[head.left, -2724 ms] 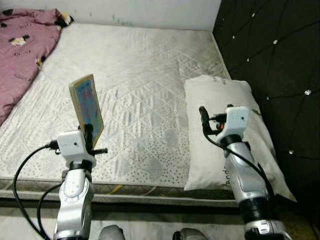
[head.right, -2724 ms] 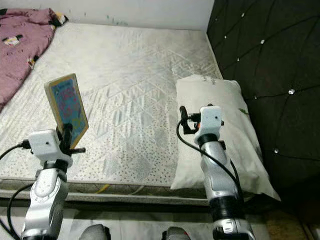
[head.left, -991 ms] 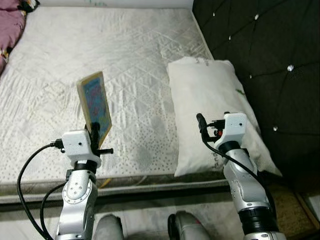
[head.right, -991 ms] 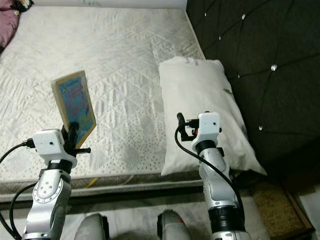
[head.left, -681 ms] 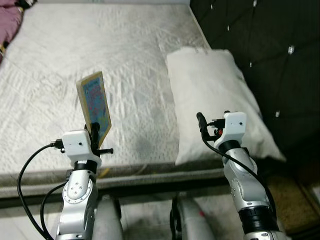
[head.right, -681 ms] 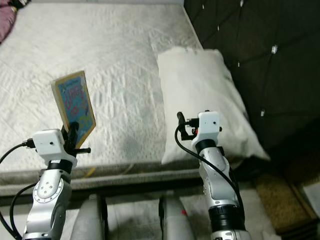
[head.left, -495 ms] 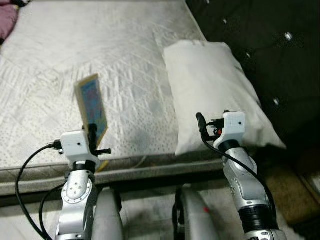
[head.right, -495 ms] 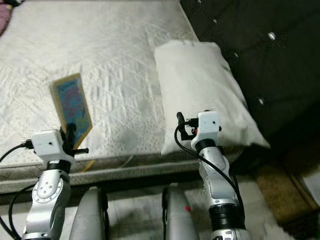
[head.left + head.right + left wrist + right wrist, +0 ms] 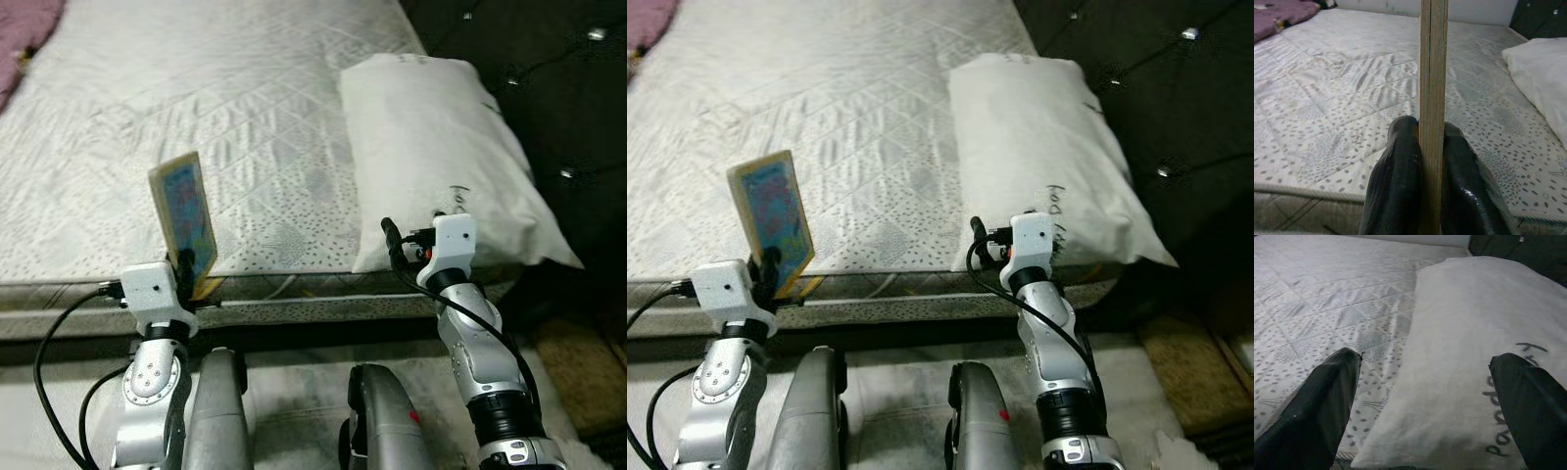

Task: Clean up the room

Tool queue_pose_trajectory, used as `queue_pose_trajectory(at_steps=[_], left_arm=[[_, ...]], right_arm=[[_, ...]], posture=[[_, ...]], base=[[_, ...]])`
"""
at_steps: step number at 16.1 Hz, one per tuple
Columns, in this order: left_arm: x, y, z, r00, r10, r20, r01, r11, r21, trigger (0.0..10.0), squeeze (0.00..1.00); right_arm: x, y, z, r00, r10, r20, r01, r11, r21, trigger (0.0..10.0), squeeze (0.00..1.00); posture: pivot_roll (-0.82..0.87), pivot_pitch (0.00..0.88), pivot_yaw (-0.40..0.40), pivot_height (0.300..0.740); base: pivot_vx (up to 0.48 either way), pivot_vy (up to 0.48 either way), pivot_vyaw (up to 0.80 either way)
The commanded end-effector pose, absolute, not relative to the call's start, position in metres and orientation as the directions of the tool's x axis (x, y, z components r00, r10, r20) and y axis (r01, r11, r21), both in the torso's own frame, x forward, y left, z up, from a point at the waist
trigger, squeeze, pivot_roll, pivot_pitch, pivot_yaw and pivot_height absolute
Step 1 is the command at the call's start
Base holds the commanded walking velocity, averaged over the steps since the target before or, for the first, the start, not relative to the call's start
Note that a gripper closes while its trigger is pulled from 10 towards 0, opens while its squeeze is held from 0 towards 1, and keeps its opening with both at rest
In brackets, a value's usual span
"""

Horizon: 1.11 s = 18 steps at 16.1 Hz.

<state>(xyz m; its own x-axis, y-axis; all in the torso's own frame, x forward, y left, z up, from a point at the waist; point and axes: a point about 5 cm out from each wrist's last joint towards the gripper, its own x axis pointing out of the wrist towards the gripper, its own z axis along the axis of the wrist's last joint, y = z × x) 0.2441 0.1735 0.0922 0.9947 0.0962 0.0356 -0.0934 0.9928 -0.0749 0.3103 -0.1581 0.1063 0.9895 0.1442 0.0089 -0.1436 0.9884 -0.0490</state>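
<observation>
My left gripper (image 9: 186, 262) is shut on a thin book (image 9: 183, 217) with a colourful blue cover and tan edges, held upright over the near edge of the bare mattress (image 9: 196, 117). In the left wrist view the book's edge (image 9: 1433, 73) stands clamped between the two black fingers (image 9: 1400, 166). My right gripper (image 9: 1430, 396) is open, its fingers (image 9: 1327, 396) spread with nothing between them, just short of the near end of a white pillow (image 9: 441, 147) lying on the mattress's right side.
A dark tufted headboard (image 9: 549, 88) runs along the right. A pink blanket (image 9: 24, 29) lies at the mattress's far left corner. My own legs (image 9: 220, 411) stand on the floor before the bed edge. A brown mat (image 9: 578, 372) lies at lower right.
The camera has tilted down and shifted back; the bed edge now sits higher in view and my legs show. Both arms keep their pose, the book still held.
</observation>
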Motion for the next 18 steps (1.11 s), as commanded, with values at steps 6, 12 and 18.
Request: queue_pose_trajectory(at_steps=[6, 12, 18], left_arm=[[0.2468, 0.1692, 0.1049, 0.993, 0.068, 0.093, -0.060, 0.994, -0.087, 10.0, 0.00], [0.2477, 0.1677, 0.1031, 0.995, 0.052, 0.079, -0.045, 0.995, -0.088, 10.0, 0.00], [0.2502, 0.1651, 0.1066, 0.994, 0.038, 0.098, -0.029, 0.995, -0.094, 10.0, 0.00]], right_arm=[[0.3110, -0.1577, 0.1065, 0.988, 0.155, 0.015, -0.154, 0.987, -0.055, 10.0, 0.00], [0.3114, -0.1572, 0.1064, 0.987, 0.156, 0.022, -0.155, 0.986, -0.054, 10.0, 0.00], [0.3114, -0.1595, 0.1048, 0.988, 0.153, 0.014, -0.152, 0.987, -0.054, 10.0, 0.00]], posture=[[-0.02, 0.165, -0.033, 0.615], [-0.02, 0.166, -0.032, 0.607], [-0.03, 0.166, -0.030, 0.598]], base=[[0.329, 0.000, 0.00], [0.146, 0.000, 0.00], [0.052, 0.000, 0.00]])
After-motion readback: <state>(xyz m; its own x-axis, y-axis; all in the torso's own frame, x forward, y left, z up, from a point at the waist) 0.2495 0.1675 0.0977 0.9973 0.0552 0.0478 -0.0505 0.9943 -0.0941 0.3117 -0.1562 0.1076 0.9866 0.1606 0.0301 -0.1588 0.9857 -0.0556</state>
